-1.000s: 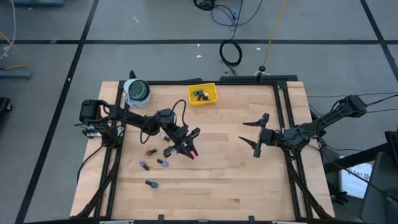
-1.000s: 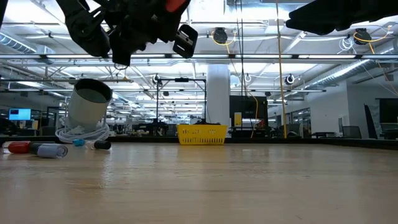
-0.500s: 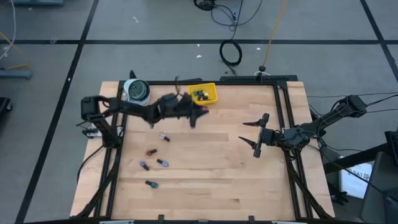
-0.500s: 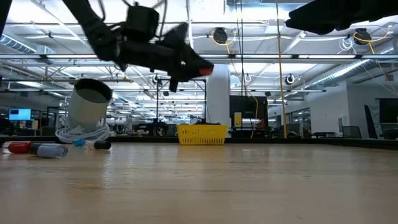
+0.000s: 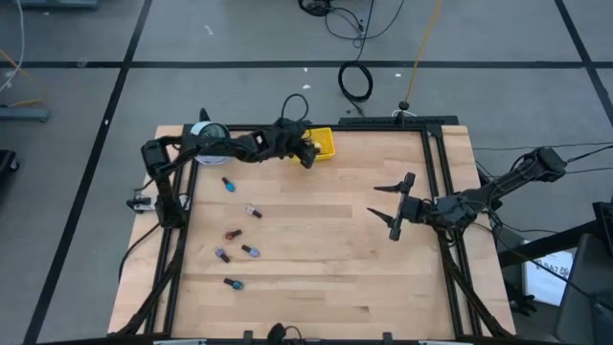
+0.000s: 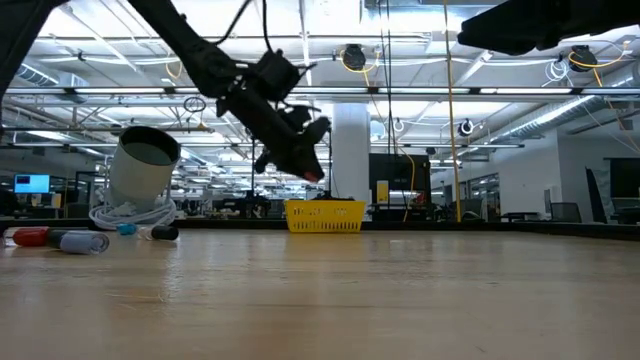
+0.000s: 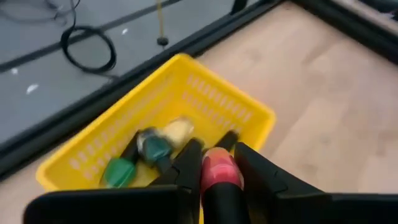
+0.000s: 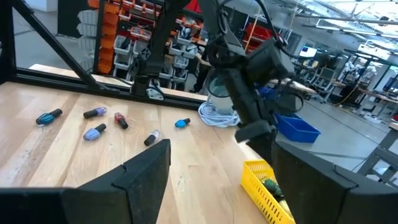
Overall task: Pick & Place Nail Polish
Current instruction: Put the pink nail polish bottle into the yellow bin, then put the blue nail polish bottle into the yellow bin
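Left tool: the left tool is hanging over the yellow slotted plastic tray, toward twelve o'clock on the pale wooden worktop, and is clenching a red-bodied nail polish bottle between its two dark fingers.
Held bottle: it is sitting above the tray's near wall rather than its middle, judging by the left wrist view, with the worktop showing just beyond the rim.
Tray contents: a green bottle, a teal bottle and a pale yellowish one are lying together inside, right under the tool.
Loose bottles: a blue one, one with a pale body, a dark red one, two bluish ones and a dark one are lying toward nine and eight o'clock, well apart from the tray.
Right tool: the right tool is waiting toward three o'clock, fingers spread, holding nothing.
Risk, release point: letting go this close to the wall is risking the bottle striking the rim and bouncing out onto the worktop.
Risk, height: in the low view the left tool is hanging clear above the tray; a drop from there is inviting a rebound off the bottles below.
Risk, tray: the tray looks light, so lowering further off-centre is likely to nudge or tip it.
Risk, cable: a loop of cable on the left arm is standing up by its wrist, near the tray; whether it can snag is unclear.
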Controlling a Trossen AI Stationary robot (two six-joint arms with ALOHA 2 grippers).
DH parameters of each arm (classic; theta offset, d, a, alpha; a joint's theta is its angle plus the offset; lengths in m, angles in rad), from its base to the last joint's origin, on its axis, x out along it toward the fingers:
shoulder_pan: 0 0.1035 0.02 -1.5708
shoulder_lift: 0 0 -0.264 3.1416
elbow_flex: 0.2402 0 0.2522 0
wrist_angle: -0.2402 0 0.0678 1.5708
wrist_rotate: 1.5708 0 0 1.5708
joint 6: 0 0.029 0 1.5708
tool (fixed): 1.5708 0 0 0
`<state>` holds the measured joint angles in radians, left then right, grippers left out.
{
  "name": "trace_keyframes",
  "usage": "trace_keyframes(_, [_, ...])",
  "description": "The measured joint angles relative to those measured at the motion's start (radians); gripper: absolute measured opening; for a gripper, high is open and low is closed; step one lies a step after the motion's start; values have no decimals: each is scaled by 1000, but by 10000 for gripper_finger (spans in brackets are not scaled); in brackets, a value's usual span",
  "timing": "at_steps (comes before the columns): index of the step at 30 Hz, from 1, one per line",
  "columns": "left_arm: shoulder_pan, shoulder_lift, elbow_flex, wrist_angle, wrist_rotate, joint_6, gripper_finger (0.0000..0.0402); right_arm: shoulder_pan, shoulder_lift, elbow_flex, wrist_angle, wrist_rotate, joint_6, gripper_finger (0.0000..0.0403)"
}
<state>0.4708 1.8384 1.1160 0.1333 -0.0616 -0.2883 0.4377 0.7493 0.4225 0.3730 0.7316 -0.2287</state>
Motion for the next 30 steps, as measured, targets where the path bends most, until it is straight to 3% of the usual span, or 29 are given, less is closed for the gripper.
trace_keyframes(14, [24, 70, 0, 81, 1, -28, 103, 2, 0, 0, -8, -3, 7, 267])
trace_keyframes(22, [46, 70, 0, 60, 8, -29, 215, 2, 0, 0, -28, 5, -26, 267])
trace_keyframes(25, [55, 53, 0, 46, 19, -30, 254, 5, -1, 0, -90, 87, -80, 267])
trace_keyframes(27, [58, 22, 0, 31, 41, -28, 274, 11, -3, 0, -132, 140, -24, 267])
trace_keyframes(30, [52, -40, 0, 5, 55, 1, 294, 11, -46, 0, -183, 85, 48, 267])
